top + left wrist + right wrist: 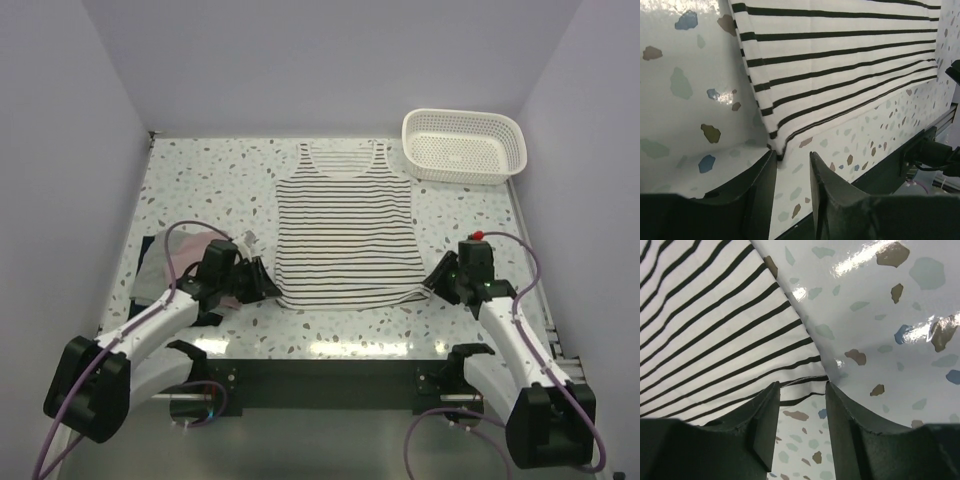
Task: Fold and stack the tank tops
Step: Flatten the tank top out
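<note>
From above, the striped tank top (346, 225) lies flat in the middle of the counter (200, 180). The left jaws and the right jaws are at its two near hem corners.

Left wrist: the jaws stand released, and the corner lies just at their tips.

Right wrist: the jaws are released too, with the corner lying between their tips.

One striped top (347, 225), one pink top (200, 244), one dark top (151, 266); one basket (465, 146)

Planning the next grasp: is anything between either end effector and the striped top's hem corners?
Nothing visible. The left end effector and right end effector each sit open right at a bottom hem corner of the striped top, which lies flat on the table.
</note>
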